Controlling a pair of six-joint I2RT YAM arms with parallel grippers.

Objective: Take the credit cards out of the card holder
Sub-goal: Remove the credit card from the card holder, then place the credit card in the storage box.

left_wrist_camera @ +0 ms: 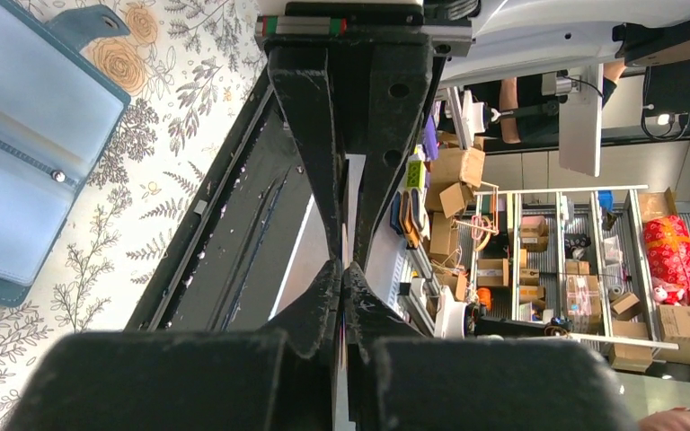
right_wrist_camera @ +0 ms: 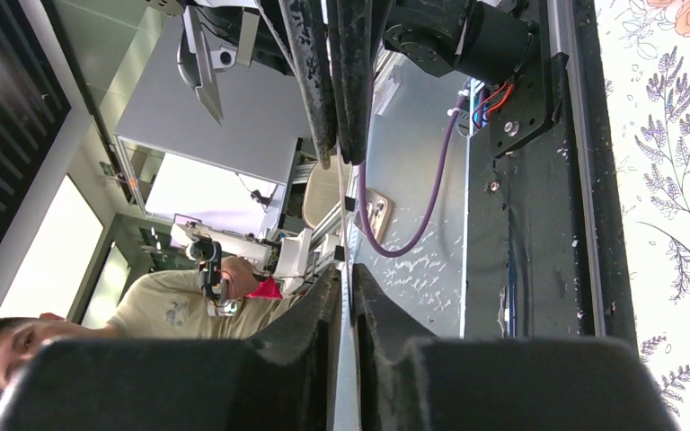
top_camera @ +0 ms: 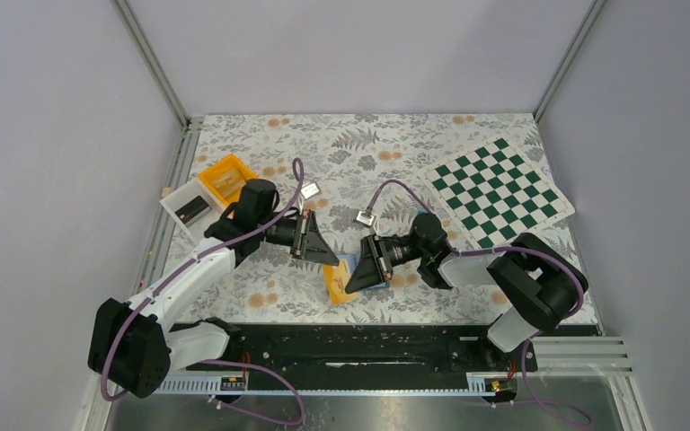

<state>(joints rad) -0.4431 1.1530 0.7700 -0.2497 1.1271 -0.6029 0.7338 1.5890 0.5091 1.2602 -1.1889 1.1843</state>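
Observation:
An orange credit card (top_camera: 337, 280) hangs flat well above the table, between my two grippers, which face each other. My left gripper (top_camera: 325, 259) (left_wrist_camera: 342, 265) is shut on the card's far-left end; the card runs edge-on between its fingers. At the opposite end, my right gripper (top_camera: 350, 285) (right_wrist_camera: 347, 269) has its jaws slightly apart around the card's thin edge (right_wrist_camera: 344, 233). The blue card holder (top_camera: 349, 261) (left_wrist_camera: 27, 153) lies open on the floral cloth, under and beside the card. Its pockets are mostly hidden by the grippers in the top view.
An orange bin (top_camera: 227, 177) and a white bin (top_camera: 189, 205) stand at the left edge behind my left arm. A green-and-white checkerboard (top_camera: 500, 189) lies at the back right. The black base rail (top_camera: 350, 346) runs along the near edge.

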